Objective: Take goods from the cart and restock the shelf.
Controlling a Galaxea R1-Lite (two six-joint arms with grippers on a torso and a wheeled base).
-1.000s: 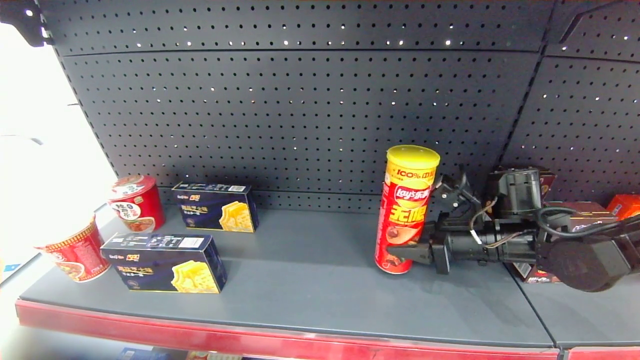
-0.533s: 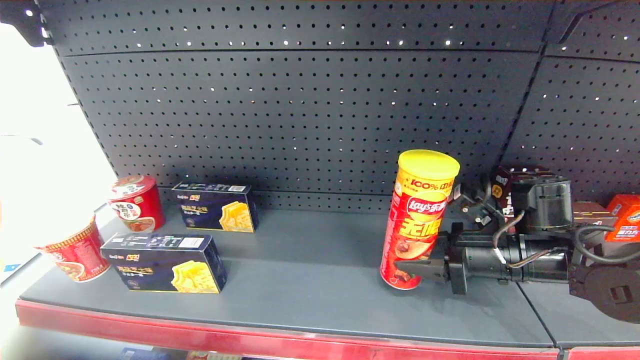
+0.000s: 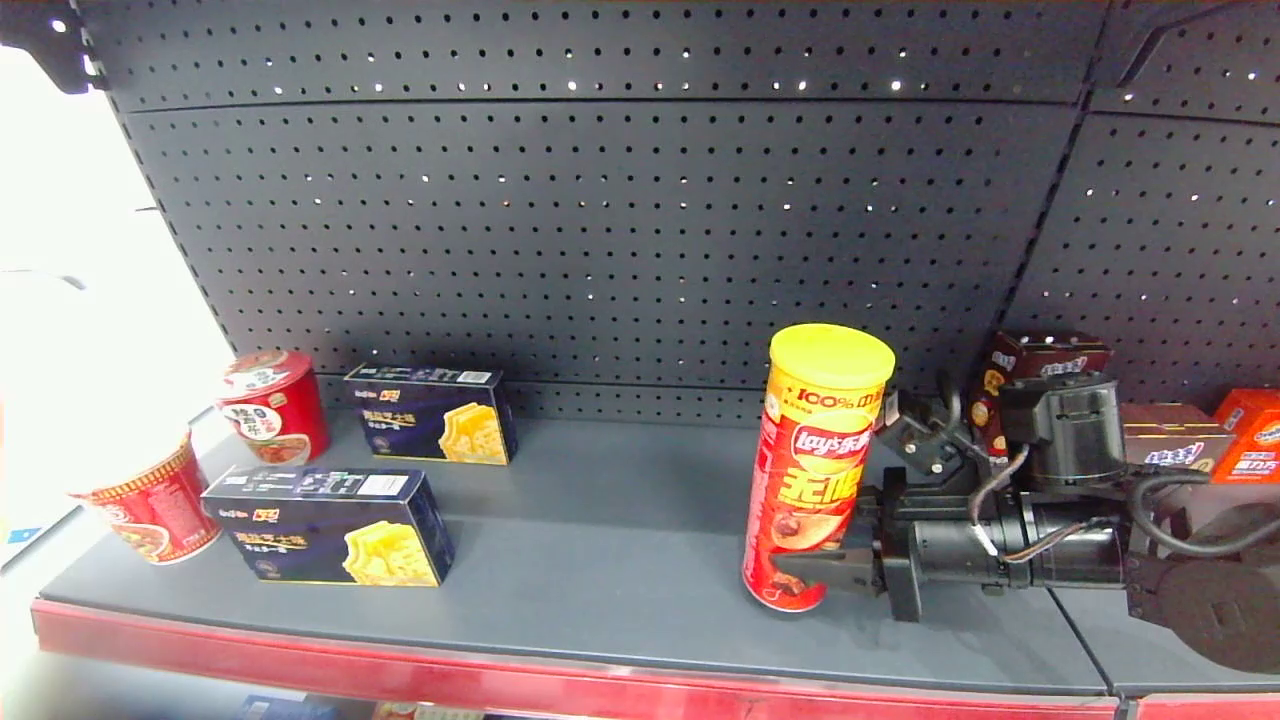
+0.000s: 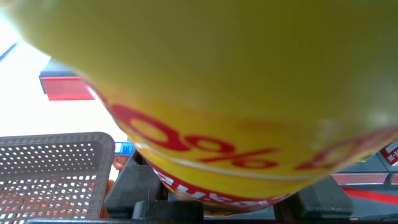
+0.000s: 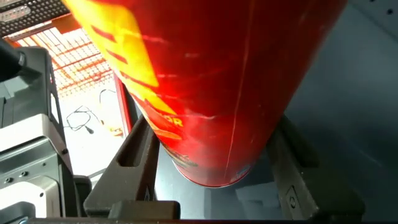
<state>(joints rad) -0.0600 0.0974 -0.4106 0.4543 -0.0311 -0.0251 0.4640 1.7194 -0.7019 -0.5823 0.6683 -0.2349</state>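
Chips can [image 3: 815,470] gripped at the shelf [image 3: 620,540], right of centre.
From the left we see two red noodle cups [image 3: 275,405] and two dark blue boxes [image 3: 330,525]. Then comes the chips can, slightly tilted, with the right jaws closed on its lower half, and two brown boxes [image 3: 1040,355] and an orange box [image 3: 1250,430] beyond. Our left jaws clasp a second chips can [image 4: 217,93] beside a grey basket [image 4: 50,168].

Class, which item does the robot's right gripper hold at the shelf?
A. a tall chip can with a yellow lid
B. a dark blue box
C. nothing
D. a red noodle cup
A: the right gripper is shut around the lower part of the yellow-lidded chip can.
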